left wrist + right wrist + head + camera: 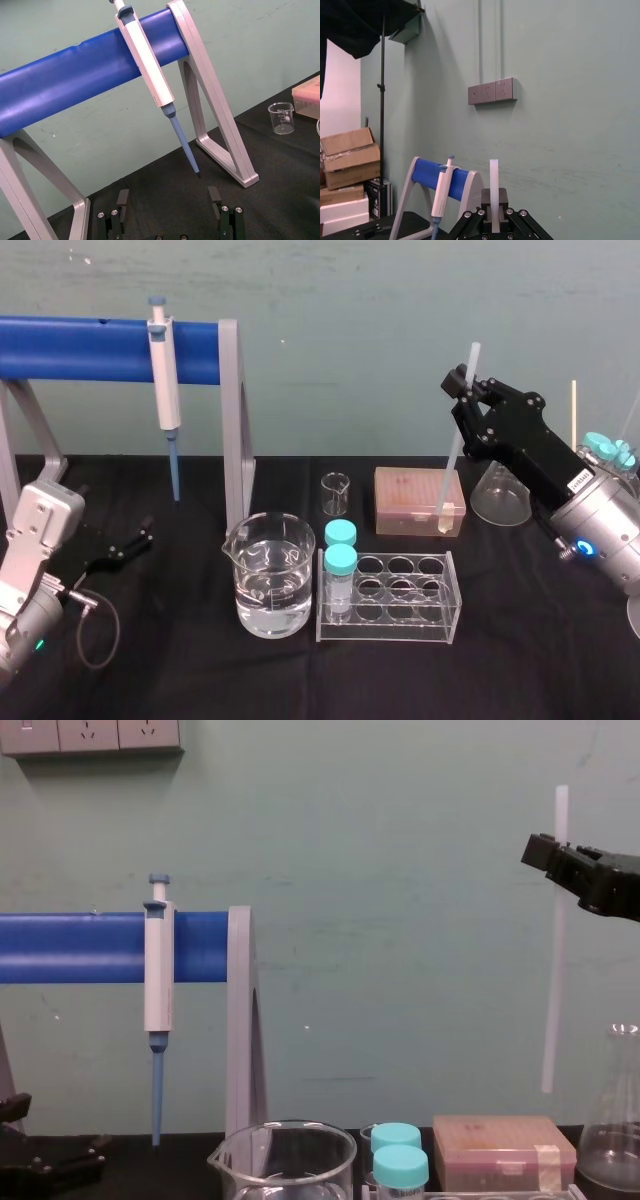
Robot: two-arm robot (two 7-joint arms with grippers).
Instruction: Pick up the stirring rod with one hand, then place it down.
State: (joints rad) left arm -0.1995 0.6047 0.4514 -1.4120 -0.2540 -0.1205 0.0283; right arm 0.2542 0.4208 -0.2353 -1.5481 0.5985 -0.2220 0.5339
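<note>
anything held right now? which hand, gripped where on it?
Right hand holds the stirring rod upright, clamped on its upper third, a short end poking above. Left hand is open and empty, low on the robot's left.

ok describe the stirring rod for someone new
Find the pink box behind the tube rack. Above it the right tool holds the stirring rod upright: thin, translucent white and, unlike the pipette, no blue tip.
</note>
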